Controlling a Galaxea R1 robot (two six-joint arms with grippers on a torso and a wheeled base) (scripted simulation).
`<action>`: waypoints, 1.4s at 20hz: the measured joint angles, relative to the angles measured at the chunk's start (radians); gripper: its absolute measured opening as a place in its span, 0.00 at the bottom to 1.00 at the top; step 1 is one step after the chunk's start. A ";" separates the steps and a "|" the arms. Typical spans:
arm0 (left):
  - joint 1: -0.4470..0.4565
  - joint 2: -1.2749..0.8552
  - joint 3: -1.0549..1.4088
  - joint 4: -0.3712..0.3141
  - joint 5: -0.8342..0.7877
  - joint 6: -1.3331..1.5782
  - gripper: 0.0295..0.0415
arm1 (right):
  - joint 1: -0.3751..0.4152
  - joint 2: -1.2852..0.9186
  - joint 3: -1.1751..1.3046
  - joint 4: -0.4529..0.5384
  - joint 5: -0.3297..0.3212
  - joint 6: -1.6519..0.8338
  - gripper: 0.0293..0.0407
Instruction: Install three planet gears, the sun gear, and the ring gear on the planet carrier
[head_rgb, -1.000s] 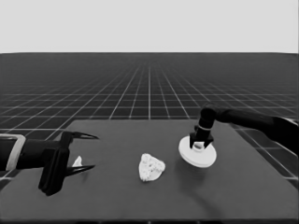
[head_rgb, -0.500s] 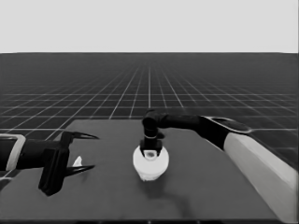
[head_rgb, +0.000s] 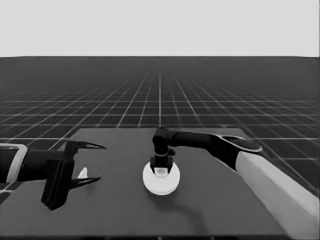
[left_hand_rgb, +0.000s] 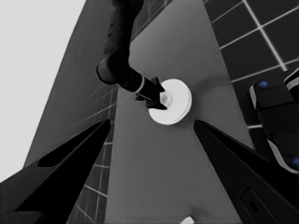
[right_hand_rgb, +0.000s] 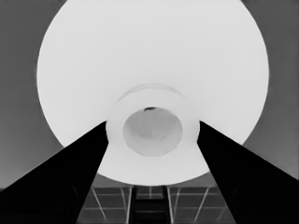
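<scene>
The ring gear, the larger round part, sits at the middle of the table. My right gripper stands over it, shut on its raised centre hub. In the right wrist view the two fingers press against both sides of the hub, and the wide disc spreads beyond it. The left wrist view shows the same disc with the right arm on it. The planet carrier, planet gears and sun gear are hidden. My left gripper waits open over the table's left end.
A thin white piece lies on the table under the left gripper's fingers, not held; its tip shows in the left wrist view. Dark machinery with blue lights stands past the table's edge. The right arm's pale part crosses the lower right.
The right gripper carried the larger round part from the table's right side to the middle, over the white cluster that lay there, which no longer shows. The left arm has not moved.
</scene>
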 joint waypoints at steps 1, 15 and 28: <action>0.000 0.000 0.000 0.000 0.000 0.000 0.75 | -0.003 -0.001 -0.001 0.000 0.000 0.004 0.49; 0.000 0.000 0.000 0.000 0.000 0.000 0.75 | -0.012 -0.001 -0.001 0.000 0.001 0.118 0.49; 0.000 0.000 0.000 0.000 0.000 0.000 0.75 | -0.015 -0.001 -0.001 0.000 0.000 0.232 0.49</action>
